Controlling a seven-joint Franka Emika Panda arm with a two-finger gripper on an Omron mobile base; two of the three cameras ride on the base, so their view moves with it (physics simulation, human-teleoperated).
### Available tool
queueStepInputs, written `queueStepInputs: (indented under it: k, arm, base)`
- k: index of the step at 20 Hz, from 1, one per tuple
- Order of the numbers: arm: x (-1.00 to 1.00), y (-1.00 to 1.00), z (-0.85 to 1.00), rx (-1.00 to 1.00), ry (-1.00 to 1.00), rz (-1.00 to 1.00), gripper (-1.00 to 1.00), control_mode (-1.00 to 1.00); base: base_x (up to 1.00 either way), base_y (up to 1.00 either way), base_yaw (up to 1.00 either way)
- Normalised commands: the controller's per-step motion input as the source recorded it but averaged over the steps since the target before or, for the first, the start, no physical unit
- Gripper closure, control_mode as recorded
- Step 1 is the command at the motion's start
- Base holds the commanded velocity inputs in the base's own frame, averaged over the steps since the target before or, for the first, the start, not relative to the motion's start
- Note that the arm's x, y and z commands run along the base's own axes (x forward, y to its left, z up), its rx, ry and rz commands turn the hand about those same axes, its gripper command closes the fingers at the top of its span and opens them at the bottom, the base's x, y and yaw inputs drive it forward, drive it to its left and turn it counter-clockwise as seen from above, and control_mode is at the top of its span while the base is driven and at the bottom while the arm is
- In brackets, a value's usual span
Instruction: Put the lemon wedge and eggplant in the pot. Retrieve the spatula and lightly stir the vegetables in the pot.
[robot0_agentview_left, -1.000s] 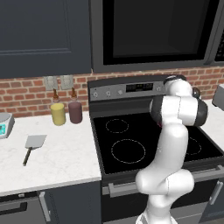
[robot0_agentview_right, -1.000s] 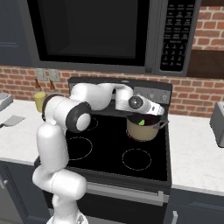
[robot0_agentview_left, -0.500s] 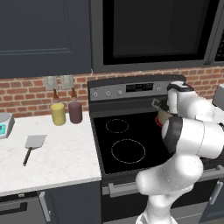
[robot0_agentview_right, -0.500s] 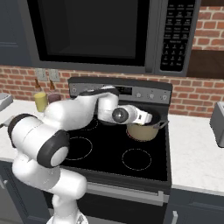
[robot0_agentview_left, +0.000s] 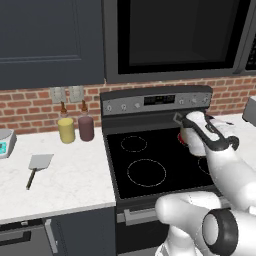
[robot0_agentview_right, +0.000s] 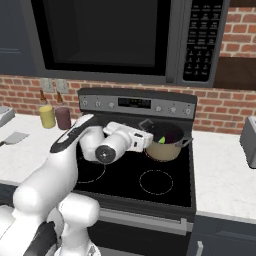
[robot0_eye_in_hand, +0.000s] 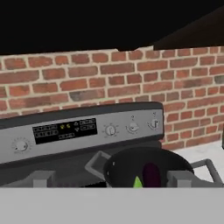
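The fingers stand wide apart and empty, just beside the pot on the stove's back right burner. The eggplant and lemon wedge lie inside the pot. The spatula lies on the worktop left of the stove.

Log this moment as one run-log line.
tool: open, empty | beige round pot: holds purple eggplant, yellow-green lemon wedge | grey-bladed spatula: on counter
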Motion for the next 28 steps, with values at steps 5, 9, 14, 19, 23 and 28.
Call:
queueStepInputs:
  k: [5, 9, 14, 19, 23, 28]
  arm:
    - [-0.73, 0.6, 1.0, 0.01, 0.02, 0.0, -1.0, -1.0]
    - [-0.59, 0.59, 1.0, 0.07, 0.19, 0.0, -1.0, -1.0]
    - [-0.43, 0.65, 1.0, 0.1, 0.29, 0.0, -1.0, -1.0]
    - [-0.37, 0.66, 0.92, 0.12, 0.44, 0.0, -1.0, -1.0]
    - [-0.3, 0.66, 0.59, 0.13, 0.52, 0.0, -1.0, -1.0]
    - [-0.35, 0.33, 0.08, 0.12, 0.49, 0.01, -1.0, -1.0]
  base:
    - [0.0, 0.0, 0.0]
    - [0.0, 0.0, 0.0]
    - [0.0, 0.0, 0.0]
    - [0.0, 0.0, 0.0]
    - [0.0, 0.0, 0.0]
    - [0.0, 0.0, 0.0]
